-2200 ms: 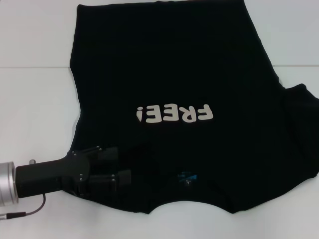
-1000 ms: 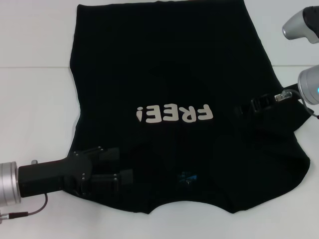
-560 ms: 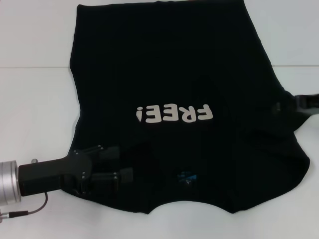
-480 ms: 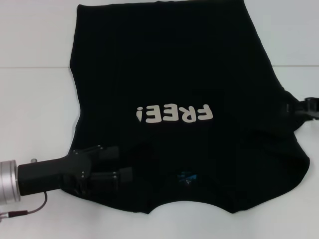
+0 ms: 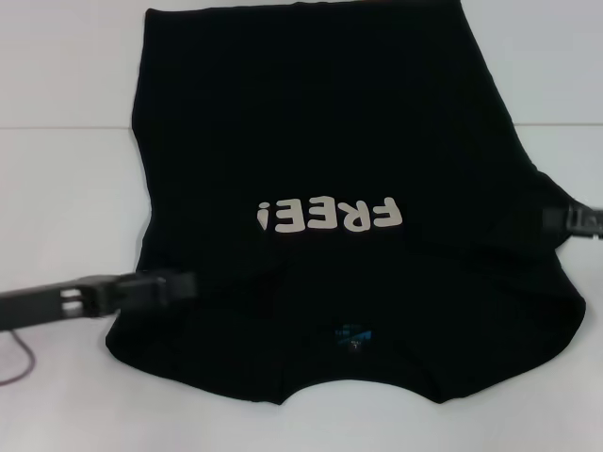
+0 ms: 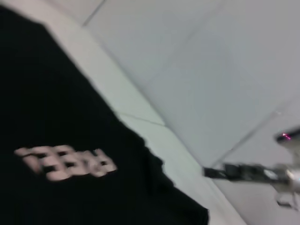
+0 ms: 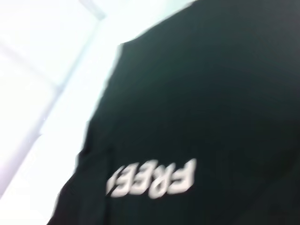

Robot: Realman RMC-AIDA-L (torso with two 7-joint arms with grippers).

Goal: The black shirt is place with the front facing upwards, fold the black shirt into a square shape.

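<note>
The black shirt (image 5: 320,141) lies spread on the white table, its "FREE!" lettering (image 5: 330,215) facing up and its blue neck label (image 5: 353,336) near the front edge. My left gripper (image 5: 184,282) reaches in low from the left as a thin blurred bar, its tip over the shirt's near left side. At the shirt's right edge, my right gripper (image 5: 558,218) pokes in from the frame border. The left wrist view shows the shirt (image 6: 56,140) with the right gripper (image 6: 243,172) far off. The right wrist view has the shirt, its lettering and white table at the left.
The white table (image 5: 57,207) has bare room left and right of the shirt. A seam line (image 5: 66,126) crosses the table behind. A thin cable (image 5: 14,367) loops at the front left.
The left gripper has shifted a little over the shirt's near left side and now shows thin and blurred. The right gripper has opened, risen and moved back to the shirt's right edge.
</note>
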